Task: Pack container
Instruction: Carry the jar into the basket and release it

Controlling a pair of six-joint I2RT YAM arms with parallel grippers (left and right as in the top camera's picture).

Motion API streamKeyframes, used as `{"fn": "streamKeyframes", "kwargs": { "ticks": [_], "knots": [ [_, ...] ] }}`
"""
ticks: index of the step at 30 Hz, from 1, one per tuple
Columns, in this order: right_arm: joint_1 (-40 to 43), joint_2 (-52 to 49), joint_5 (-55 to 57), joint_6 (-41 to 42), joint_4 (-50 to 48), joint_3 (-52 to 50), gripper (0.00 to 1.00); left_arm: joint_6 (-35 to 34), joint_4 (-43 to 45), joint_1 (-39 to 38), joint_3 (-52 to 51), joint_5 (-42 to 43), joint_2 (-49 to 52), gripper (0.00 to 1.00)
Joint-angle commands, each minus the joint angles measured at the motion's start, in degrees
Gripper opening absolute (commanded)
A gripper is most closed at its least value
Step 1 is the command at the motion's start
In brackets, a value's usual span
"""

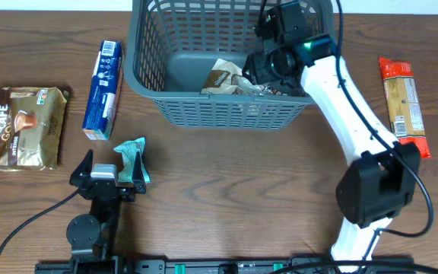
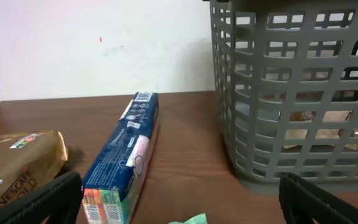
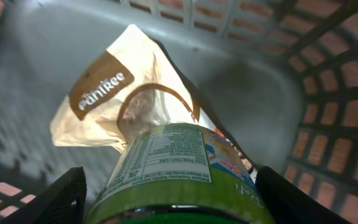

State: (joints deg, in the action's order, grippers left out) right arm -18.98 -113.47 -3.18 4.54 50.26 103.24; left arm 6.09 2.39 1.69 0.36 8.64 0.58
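The container (image 1: 147, 72) sits far centre. Inside it, the right gripper (image 3: 173, 186) straddles a green-labelled pack (image 3: 179, 155) printed with nutrition facts, though I cannot tell if it grips. The left gripper (image 1: 105, 176) gapes empty, near left, with a Nescafé Gold pouch (image 1: 23, 125) farther left.

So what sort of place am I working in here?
Probably a lab test bench, not a shop: bare wooden table, plain white wall, and a basket with grocery packets laid out beside it.
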Motion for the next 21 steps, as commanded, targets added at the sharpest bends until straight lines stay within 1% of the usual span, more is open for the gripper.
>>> {"fn": "streamKeyframes", "kwargs": {
  "ticks": [1, 12, 13, 14, 15, 16, 17, 21],
  "knots": [
    [-0.5, -1.03, -0.13, 0.76, -0.35, 1.07, 0.02, 0.55, 0.26, -0.24, -0.13, 0.17, -0.35, 0.99],
    [-0.5, -1.84, -0.07, 0.79, -0.35, 1.07, 0.01, 0.55, 0.26, -0.24, -0.13, 0.17, -0.35, 0.98],
    [-0.5, -1.84, -0.09, 0.79, -0.35, 1.07, 0.07, 0.55, 0.26, -0.24, -0.13, 0.17, -0.35, 0.98],
    [-0.5, -1.84, -0.09, 0.76, -0.35, 1.07, 0.19, 0.55, 0.26, -0.24, -0.13, 0.17, -0.35, 0.99],
    [-0.5, -1.84, -0.09, 0.79, -0.39, 1.07, 0.43, 0.55, 0.26, -0.22, -0.13, 0.17, -0.35, 0.99],
    [-0.5, -1.84, -0.09, 0.79, -0.44, 1.07, 0.77, 0.55, 0.26, -0.24, -0.13, 0.17, -0.35, 0.98],
    [-0.5, -1.84, -0.09, 0.79, -0.46, 1.07, 0.99, 0.55, 0.26, -0.24, -0.13, 0.17, -0.35, 0.99],
    [-0.5, -1.84, -0.07, 0.79, -0.37, 1.07, 0.99, 0.55, 0.26, -0.22, -0.13, 0.17, -0.35, 0.99]
  ]
}}
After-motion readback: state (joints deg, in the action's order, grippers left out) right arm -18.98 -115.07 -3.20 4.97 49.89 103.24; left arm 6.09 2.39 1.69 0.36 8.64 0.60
